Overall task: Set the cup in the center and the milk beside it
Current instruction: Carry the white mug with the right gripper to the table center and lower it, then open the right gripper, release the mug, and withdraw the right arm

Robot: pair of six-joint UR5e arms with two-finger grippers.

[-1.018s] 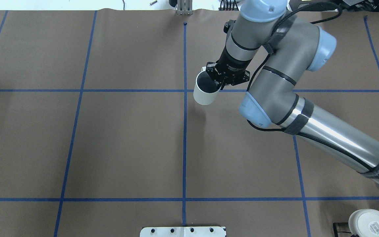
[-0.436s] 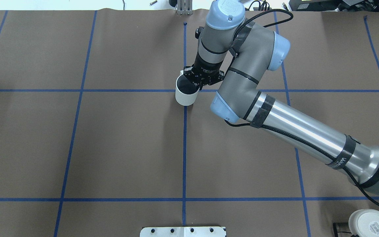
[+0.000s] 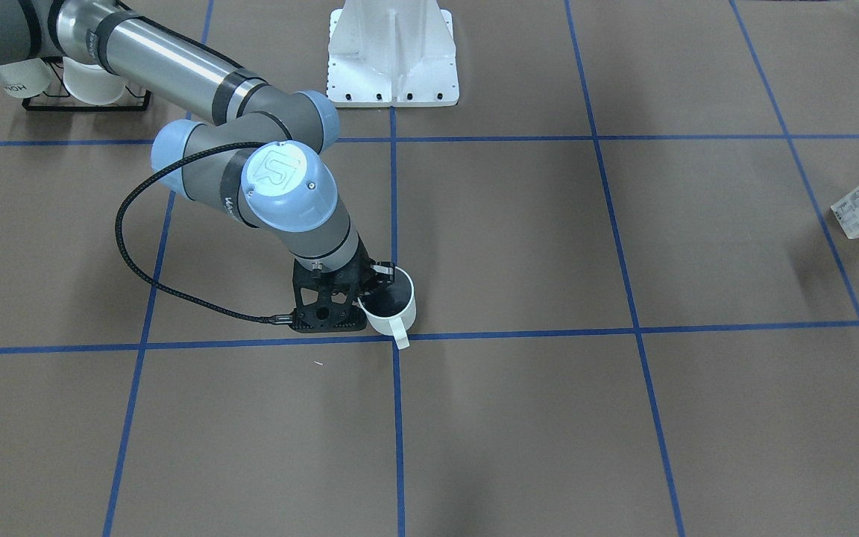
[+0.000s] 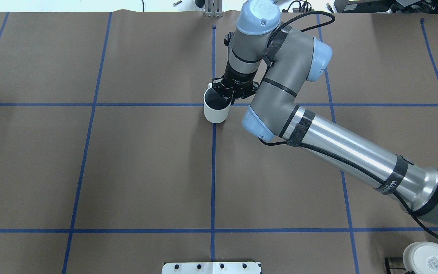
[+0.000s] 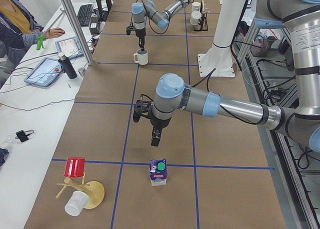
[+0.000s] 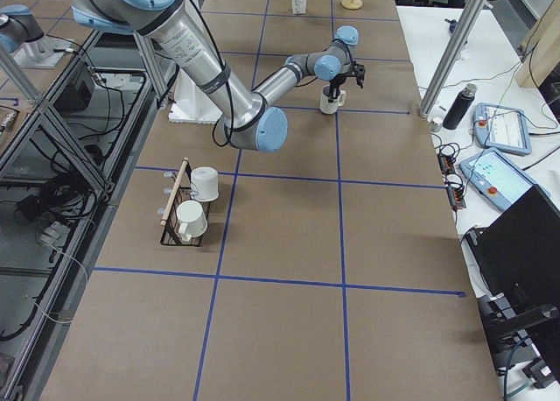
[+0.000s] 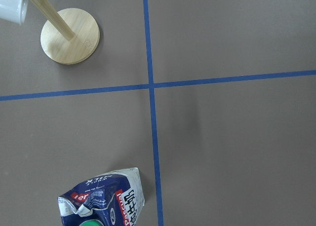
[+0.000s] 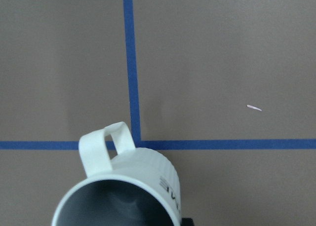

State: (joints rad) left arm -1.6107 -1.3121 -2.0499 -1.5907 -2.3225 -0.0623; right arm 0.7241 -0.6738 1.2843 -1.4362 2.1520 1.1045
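The cup (image 4: 216,109), a white mug with a dark grey inside, is at the crossing of the blue centre lines, handle toward the far side. It also shows in the front view (image 3: 392,304) and fills the bottom of the right wrist view (image 8: 123,196). My right gripper (image 4: 229,96) is shut on its rim, one finger inside. I cannot tell whether the cup touches the table. The milk (image 5: 158,171) stands upright far off toward my left end, and it shows in the left wrist view (image 7: 101,200). My left gripper (image 5: 156,138) hangs above and beside it; I cannot tell if it is open.
A black rack (image 3: 86,83) with white mugs stands near my right side. A wooden mug tree (image 5: 82,191) with a red cup stands by the milk. The white robot base (image 3: 392,52) is at the table's near edge. An upturned white cup (image 4: 428,258) sits at the lower right.
My right arm has carried the cup leftward from right of the centre line to the line crossing, then nearly stopped. The grip on the rim is unchanged.
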